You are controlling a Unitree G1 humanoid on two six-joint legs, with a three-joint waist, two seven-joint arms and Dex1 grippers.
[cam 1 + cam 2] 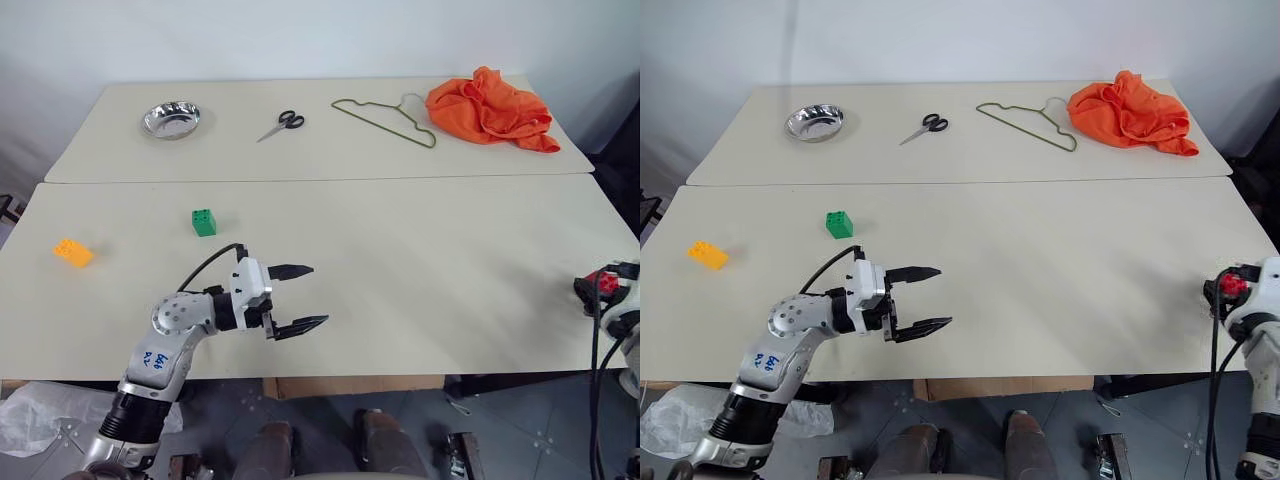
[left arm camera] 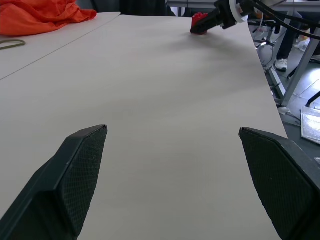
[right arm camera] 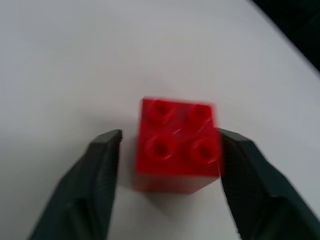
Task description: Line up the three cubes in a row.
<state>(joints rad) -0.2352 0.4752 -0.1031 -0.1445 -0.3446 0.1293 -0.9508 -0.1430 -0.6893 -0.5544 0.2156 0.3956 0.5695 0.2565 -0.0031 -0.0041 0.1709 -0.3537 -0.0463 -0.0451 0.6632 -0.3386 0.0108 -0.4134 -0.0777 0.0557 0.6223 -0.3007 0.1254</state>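
Small red studded plastic block (image 3: pixel 177 145) looks light, hard, slick. Best pinch: flat sides, low down. Right gripper (image 3: pixel 170 150) jaws hug it, small gap one side. Left gripper (image 1: pixel 300 298) jaws spread, empty.

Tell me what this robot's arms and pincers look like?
The left arm is silver-grey metal with round joints, blue handwriting on its forearm and a black cable looping to a white wrist block. The left pincer has two black tapered fingers with textured pads. The right pincer is alike; black cables hang along that arm.
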